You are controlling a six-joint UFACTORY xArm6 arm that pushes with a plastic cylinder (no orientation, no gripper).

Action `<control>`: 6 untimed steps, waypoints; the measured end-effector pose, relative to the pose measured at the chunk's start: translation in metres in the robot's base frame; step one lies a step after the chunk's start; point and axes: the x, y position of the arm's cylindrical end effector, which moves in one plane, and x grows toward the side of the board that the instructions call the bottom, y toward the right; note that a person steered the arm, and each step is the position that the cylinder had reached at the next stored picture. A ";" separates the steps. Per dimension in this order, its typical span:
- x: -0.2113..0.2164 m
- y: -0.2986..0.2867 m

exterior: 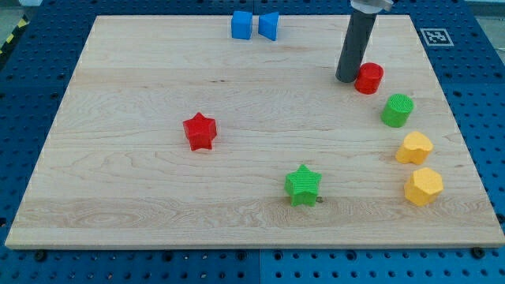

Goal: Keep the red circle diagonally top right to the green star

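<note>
Camera view, the only one. You are looking at a pale wooden board lying on a blue perforated table.

The dark rod is coming down from the view's top, and my tip is sitting on the board just to the view's left of the red circle, touching it or very nearly; the exact contact is too fine to tell. The rod is a single bare piece, with nothing on it that opens, closes or clamps.

The green star is lying well apart from my tip, toward the view's bottom and slightly left. The red circle is standing up and to the right of it.

Other blocks: a green cylinder is sitting just below and right of the red circle; two yellow blocks, one heart-like and one hexagon-like, are lining the right side. A red star is sitting left of centre. Two blue blocks are sitting side by side at the top edge; their shapes are hard to make out.

A black-and-white square marker is showing at the top right corner; no readable writing. The rod's upper part is being cut off by the frame.
</note>
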 end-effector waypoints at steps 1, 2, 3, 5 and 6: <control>-0.020 -0.025; -0.046 -0.092; -0.063 -0.174; -0.142 -0.234; -0.142 -0.228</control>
